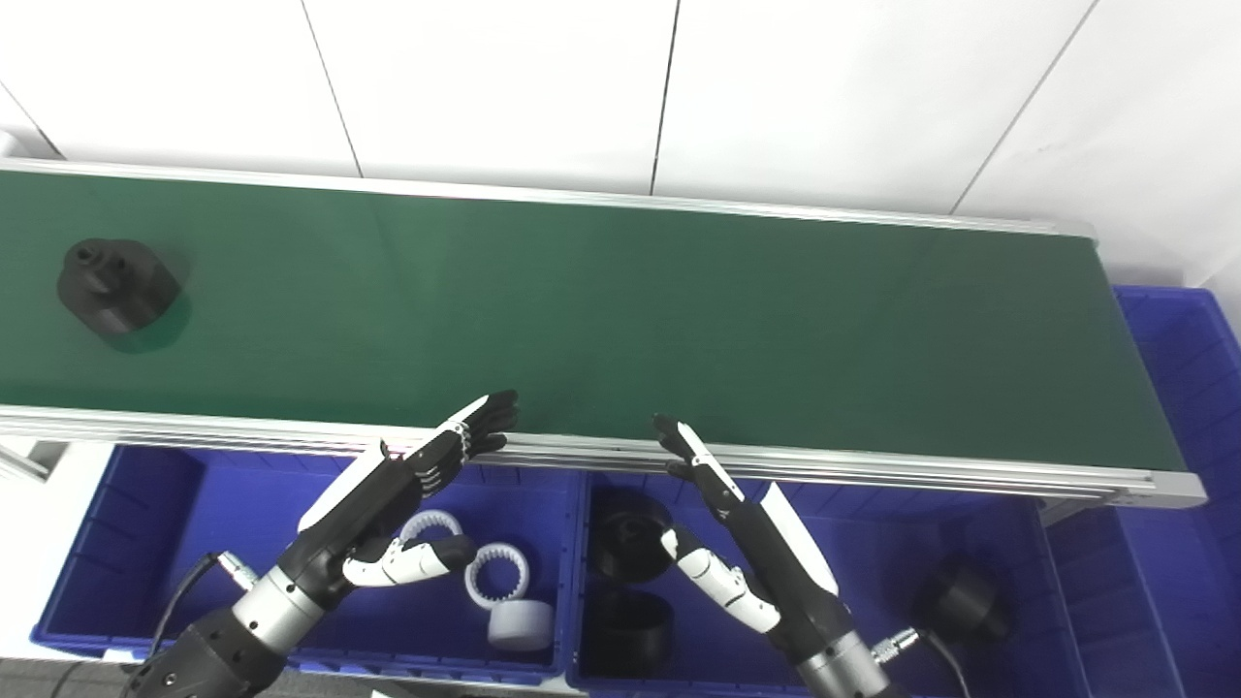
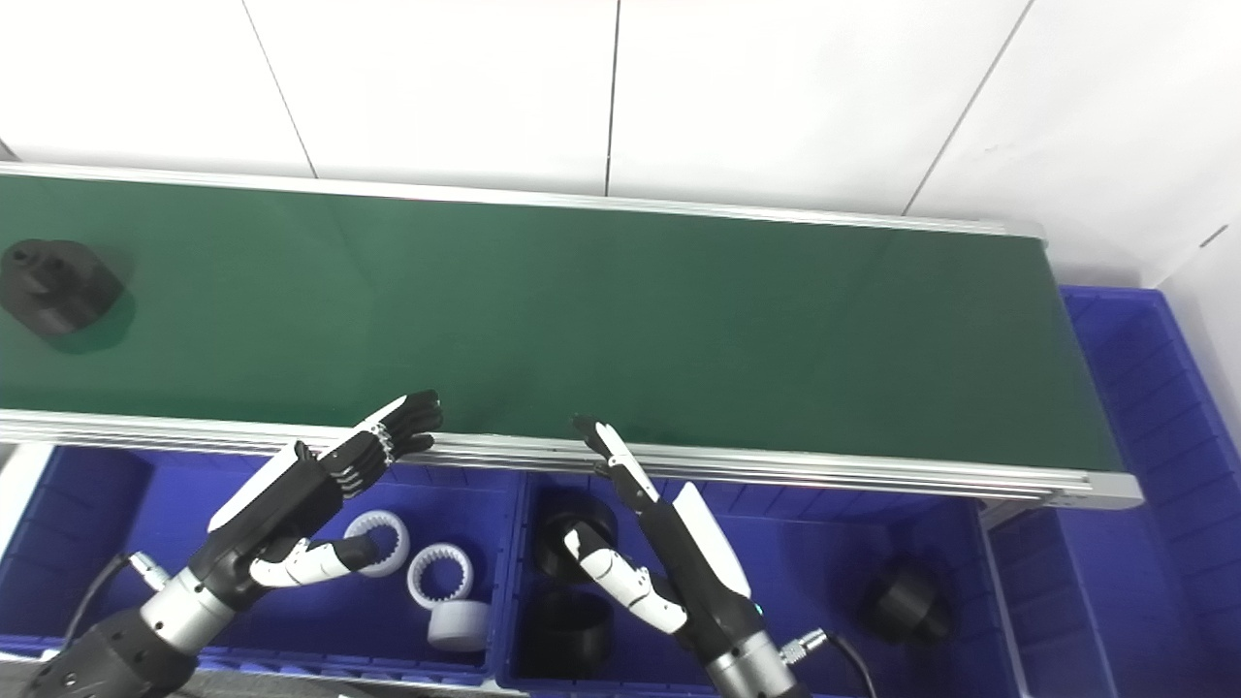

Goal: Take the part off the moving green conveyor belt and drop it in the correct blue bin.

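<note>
A black part (image 1: 116, 287) with a small knob on top sits at the far left of the green conveyor belt (image 1: 620, 310); it also shows in the right eye view (image 2: 56, 287). My left hand (image 1: 407, 494) is open and empty, fingers reaching over the belt's near rail. My right hand (image 1: 722, 514) is open and empty too, its fingertips at the near rail. Both hands hover above the blue bins, far right of the part. The left blue bin (image 1: 223, 523) holds white ring parts (image 1: 496, 574). The middle blue bin (image 1: 873, 543) holds black cylindrical parts (image 1: 630, 535).
A third blue bin (image 1: 1188, 388) stands past the belt's right end. The belt's near aluminium rail (image 1: 873, 463) runs between the hands and the belt. A white panelled wall stands behind the belt. Cables trail from both wrists.
</note>
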Controlling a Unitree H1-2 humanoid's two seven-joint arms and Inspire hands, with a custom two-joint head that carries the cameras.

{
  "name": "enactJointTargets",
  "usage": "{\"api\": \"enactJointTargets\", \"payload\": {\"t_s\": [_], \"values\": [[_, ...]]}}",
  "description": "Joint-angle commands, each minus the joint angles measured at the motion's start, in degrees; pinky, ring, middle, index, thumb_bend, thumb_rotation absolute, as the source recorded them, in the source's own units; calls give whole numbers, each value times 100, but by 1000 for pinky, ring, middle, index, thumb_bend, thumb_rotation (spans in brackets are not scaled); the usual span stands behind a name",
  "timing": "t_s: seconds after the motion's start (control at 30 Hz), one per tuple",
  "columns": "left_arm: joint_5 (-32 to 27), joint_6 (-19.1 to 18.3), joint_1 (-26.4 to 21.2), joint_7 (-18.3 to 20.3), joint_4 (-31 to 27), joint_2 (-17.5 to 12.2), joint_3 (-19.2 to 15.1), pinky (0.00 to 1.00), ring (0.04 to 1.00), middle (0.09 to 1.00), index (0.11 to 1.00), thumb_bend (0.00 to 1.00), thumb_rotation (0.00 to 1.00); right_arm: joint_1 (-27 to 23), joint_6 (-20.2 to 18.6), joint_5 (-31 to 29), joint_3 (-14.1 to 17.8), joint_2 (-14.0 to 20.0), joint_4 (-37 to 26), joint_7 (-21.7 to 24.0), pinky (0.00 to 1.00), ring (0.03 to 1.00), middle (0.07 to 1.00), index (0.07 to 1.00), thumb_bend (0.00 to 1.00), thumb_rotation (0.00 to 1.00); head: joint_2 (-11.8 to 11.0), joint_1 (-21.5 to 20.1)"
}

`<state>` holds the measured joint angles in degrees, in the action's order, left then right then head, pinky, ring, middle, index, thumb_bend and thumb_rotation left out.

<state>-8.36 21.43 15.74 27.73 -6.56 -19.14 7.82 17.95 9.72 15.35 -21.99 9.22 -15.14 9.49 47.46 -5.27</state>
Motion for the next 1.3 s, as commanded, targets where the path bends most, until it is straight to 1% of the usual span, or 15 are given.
{"api": "enactJointTargets", "payload": {"t_s": [0.0, 0.13, 0.23, 0.37, 0.43, 0.5, 0.63, 0.8, 0.97, 1.0, 1.27], "values": [[-32, 233, -69, -22, -68, -40, 2, 930, 962, 971, 962, 455, 664, -58, 273, 12, 20, -33, -101, -29, 914, 973, 1000, 983, 412, 914, 9, 5], [-31, 194, -70, -31, -96, -43, -3, 928, 963, 974, 962, 465, 675, -55, 195, 19, 20, -34, -156, -9, 908, 972, 1000, 984, 414, 916, 33, -2], [-63, 181, -73, -13, -104, -64, -3, 930, 964, 974, 962, 461, 669, -55, 195, 26, 15, -50, -163, -16, 907, 971, 1000, 985, 409, 915, 50, -125], [-23, 254, -82, -11, -65, -83, -18, 933, 964, 978, 964, 467, 678, -59, 248, 14, 7, -65, -105, -23, 913, 975, 1000, 985, 416, 914, 44, -100], [-112, 251, -84, 11, -39, -74, -13, 938, 968, 977, 962, 456, 643, -64, 290, -15, 10, -62, -65, -20, 919, 977, 1000, 987, 418, 913, 44, -100], [-142, 231, -82, 10, -29, -61, -12, 937, 968, 976, 960, 460, 632, -60, 299, -8, 13, -53, -52, -19, 920, 977, 1000, 988, 415, 912, 33, -59], [-61, 242, -78, -7, -35, -65, -13, 932, 966, 975, 961, 454, 650, -59, 303, 65, 12, -61, -49, -45, 920, 977, 1000, 986, 424, 924, 34, -48], [-52, 231, -56, -12, -71, -77, -19, 931, 967, 976, 964, 456, 666, -43, 332, 30, 7, -76, -40, -46, 924, 979, 1000, 987, 422, 916, 36, -31], [-94, 197, -26, -14, -102, -67, -15, 935, 966, 974, 961, 463, 648, -27, 340, 35, 1, -79, -39, -48, 924, 979, 1000, 986, 420, 911, 42, -15], [-87, 199, -24, -16, -108, -68, -16, 933, 965, 974, 962, 461, 648, -26, 339, 35, 1, -82, -43, -49, 923, 979, 1000, 986, 420, 907, 71, 4], [-70, 175, -30, -22, -139, -76, -19, 935, 965, 975, 962, 464, 657, -18, 296, 100, -6, -94, -82, -56, 924, 979, 1000, 982, 416, 905, 92, 0]]}}
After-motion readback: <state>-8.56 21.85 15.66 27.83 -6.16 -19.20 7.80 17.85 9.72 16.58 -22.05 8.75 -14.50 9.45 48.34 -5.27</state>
